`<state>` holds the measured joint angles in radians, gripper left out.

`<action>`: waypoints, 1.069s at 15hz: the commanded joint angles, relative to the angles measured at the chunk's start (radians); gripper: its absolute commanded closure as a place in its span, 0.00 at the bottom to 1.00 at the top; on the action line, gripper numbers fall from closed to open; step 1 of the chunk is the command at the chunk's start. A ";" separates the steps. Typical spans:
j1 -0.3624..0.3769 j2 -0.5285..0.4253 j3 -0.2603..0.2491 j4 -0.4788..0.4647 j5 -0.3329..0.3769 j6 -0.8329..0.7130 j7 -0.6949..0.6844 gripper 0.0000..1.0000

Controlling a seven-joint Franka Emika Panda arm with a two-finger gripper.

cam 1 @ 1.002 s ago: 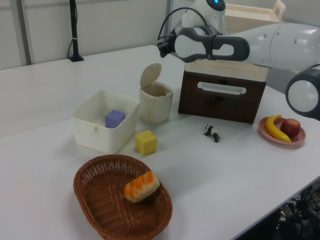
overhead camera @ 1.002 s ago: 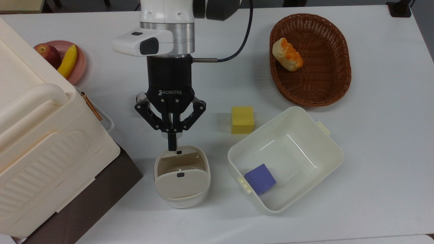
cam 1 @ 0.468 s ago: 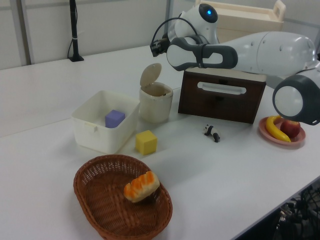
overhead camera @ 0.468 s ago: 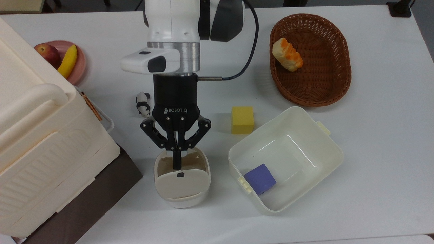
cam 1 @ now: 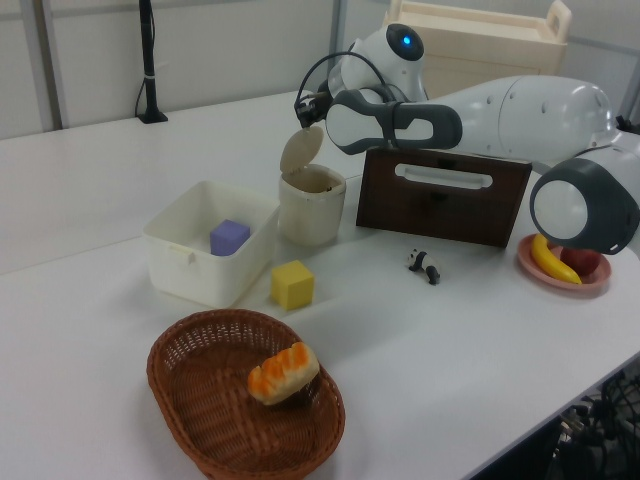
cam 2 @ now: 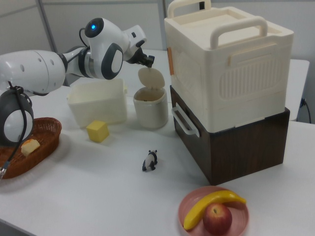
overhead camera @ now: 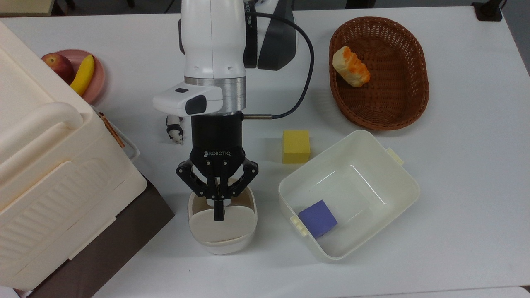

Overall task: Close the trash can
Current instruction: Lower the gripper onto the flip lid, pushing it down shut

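The trash can point(overhead camera: 222, 231) stands on the white surface point(overhead camera: 455, 186) between the big cream ribbed box point(overhead camera: 45, 174) on its dark brown base and the lidless white tub point(overhead camera: 397, 182), as the top view shows them. Its beige lid point(cam 1: 300, 152) is up, tilted back on the hinge, and the brownish inside of the bin shows below it in the left view. The claw point(overhead camera: 218, 216) hangs over the can with its fingers pressed together into one dark tip, holding nothing; in the top view that tip lies across the upper part of the raised lid, and in the right view the claw point(cam 2: 149, 62) sits just above the lid's top edge, though whether it touches cannot be told. A purple cube point(overhead camera: 318, 218) lies in the tub, and a yellow cube point(overhead camera: 296, 146) sits on the surface just beside the tub's rim. A small panda figure point(overhead camera: 175, 129) stands near the arm, a brown wicker basket point(overhead camera: 397, 103) holds a bread roll point(overhead camera: 351, 66), and a pink plate point(cam 2: 189, 206) carries a banana point(cam 2: 210, 205) and an apple point(cam 2: 217, 219).
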<state>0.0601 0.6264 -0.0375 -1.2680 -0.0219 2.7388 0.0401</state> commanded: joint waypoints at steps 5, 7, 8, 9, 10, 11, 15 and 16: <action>-0.006 -0.024 -0.004 -0.004 0.033 -0.195 -0.045 1.00; -0.008 -0.024 -0.004 -0.019 0.034 -0.217 -0.060 1.00; -0.008 -0.025 -0.004 -0.028 0.034 -0.237 -0.068 1.00; -0.008 -0.024 -0.004 -0.028 0.034 -0.255 -0.075 1.00; -0.009 -0.024 -0.004 -0.030 0.036 -0.269 -0.083 1.00; -0.016 -0.024 -0.004 -0.042 0.036 -0.283 -0.086 1.00; -0.025 -0.040 -0.004 -0.076 0.036 -0.315 -0.114 1.00; -0.026 -0.037 -0.005 -0.076 0.036 -0.315 -0.115 1.00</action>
<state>0.0396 0.6247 -0.0378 -1.2976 -0.0172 2.4542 -0.0300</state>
